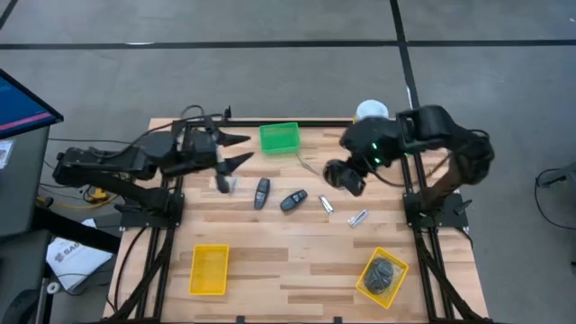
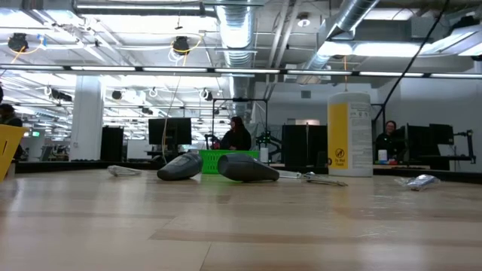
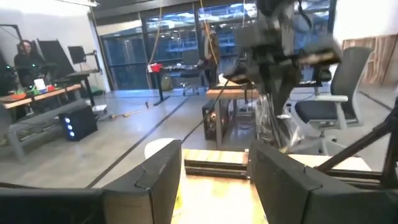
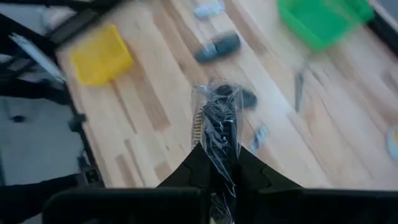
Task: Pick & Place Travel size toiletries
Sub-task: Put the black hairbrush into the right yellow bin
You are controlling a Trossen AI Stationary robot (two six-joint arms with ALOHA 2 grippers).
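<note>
Right end effector (image 4: 219, 163) clamps clear-wrapped comb packet (image 4: 216, 121); left end effector (image 1: 236, 150) open. Carry packet to yellow tray (image 1: 385, 274), counter's near-right corner; release low.

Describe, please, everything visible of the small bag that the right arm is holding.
The bag is a slim clear plastic pouch, crinkled and glossy, with dark contents and a pale toothed strip, perhaps a comb, along one edge. The right gripper has its jaws shut on its lower end, so it sticks out beyond them, above the wooden table, touching nothing else.
</note>
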